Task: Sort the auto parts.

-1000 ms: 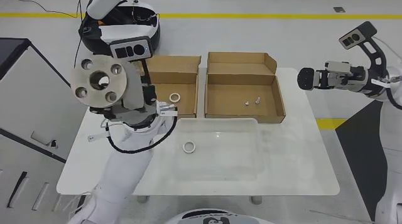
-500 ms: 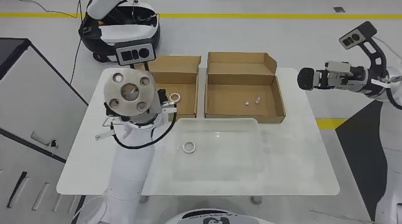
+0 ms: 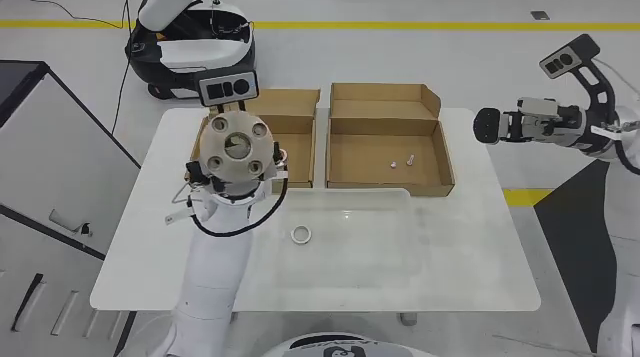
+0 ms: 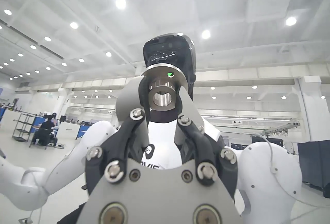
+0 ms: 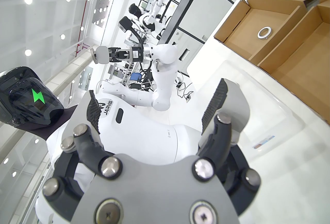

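The left hand [image 4: 161, 95] is clamped on a flanged bushing [image 3: 222, 164], high over the near end of the left cardboard box [image 3: 292, 107], axis roughly upright and flange uppermost (sleeve end towards the wrist), so the next move probably means lowering it into that box. A ring [image 3: 299, 233] lies in the clear tray [image 3: 380, 257] just beside. The right hand [image 5: 157, 96], spread wide and empty, hangs well apart, beyond the right edge of the surface [image 3: 470, 257].
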Tool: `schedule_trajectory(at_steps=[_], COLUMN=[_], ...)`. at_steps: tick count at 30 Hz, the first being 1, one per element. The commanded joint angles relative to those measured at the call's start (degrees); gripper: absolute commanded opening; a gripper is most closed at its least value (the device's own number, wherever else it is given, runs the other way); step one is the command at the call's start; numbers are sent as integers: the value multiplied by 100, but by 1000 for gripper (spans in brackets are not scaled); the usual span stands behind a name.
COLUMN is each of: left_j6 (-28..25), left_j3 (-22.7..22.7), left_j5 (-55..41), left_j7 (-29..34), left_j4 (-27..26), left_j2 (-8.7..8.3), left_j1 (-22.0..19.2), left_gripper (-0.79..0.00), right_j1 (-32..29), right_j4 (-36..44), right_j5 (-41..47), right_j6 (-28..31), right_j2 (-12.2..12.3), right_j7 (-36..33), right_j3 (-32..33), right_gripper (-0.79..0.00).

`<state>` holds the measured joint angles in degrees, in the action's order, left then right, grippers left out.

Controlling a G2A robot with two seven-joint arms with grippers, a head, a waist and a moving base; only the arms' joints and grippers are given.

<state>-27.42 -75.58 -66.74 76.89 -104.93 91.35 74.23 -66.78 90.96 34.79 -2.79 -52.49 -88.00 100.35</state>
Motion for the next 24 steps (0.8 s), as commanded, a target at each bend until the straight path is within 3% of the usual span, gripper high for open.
schedule_trajectory(at_steps=[1, 8, 24], left_j6=[62, 279, 279], left_j3=[-57, -163, -163], left_j5=[-49, -106, -106], left_j7=[61, 278, 278], left_j4=[8, -7, -7], left_j2=[43, 181, 181], left_j1=[9, 15, 15], left_gripper=[-785, -785, -785], right_j1=[0, 0, 0], right_j4=[0, 0, 0], right_j5=[0, 0, 0], right_j6=[0, 0, 0], right_j2=[0, 0, 0], right_j7=[0, 0, 0], right_j3=[0, 0, 0], right_gripper=[0, 0, 0])
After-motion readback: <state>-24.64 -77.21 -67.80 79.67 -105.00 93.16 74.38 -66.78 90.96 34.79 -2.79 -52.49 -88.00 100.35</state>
